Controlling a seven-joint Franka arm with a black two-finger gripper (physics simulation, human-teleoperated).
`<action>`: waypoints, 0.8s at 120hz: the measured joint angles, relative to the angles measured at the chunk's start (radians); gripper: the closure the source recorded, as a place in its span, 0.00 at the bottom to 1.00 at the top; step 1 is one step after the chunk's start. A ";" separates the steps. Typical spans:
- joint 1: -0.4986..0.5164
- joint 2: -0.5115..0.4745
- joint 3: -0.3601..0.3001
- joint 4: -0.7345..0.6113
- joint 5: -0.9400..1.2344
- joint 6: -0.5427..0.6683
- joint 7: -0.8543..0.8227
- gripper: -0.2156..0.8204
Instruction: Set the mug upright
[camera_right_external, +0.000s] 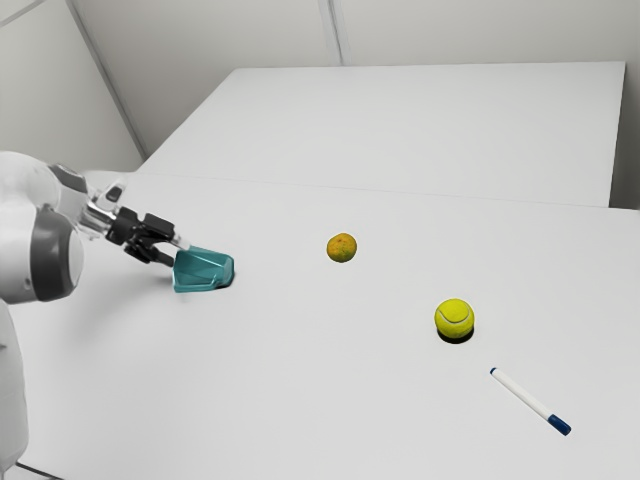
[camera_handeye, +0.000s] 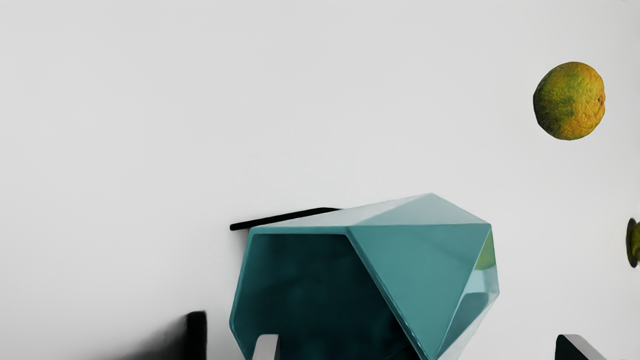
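Gripper (camera_right_external: 175, 253) observed released at the mouth end of the teal faceted mug (camera_right_external: 203, 270), jaws parted wide with nothing clasped; the mug is seen lying on its side on the white table (camera_right_external: 300, 400). Outward from the mug, the orange (camera_right_external: 342, 248), tennis ball (camera_right_external: 455, 318) and capped marker (camera_right_external: 530, 400) are noted in that order. Upright pose not attained: grasping, turning onto the base and letting go are judged still to be done.
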 joint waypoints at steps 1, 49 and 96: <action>0.000 0.001 0.000 -0.001 -0.004 -0.003 0.002 0.21; 0.004 0.032 0.001 -0.026 -0.126 -0.117 0.081 0.21; 0.011 0.043 0.001 -0.047 -0.155 -0.156 0.123 0.42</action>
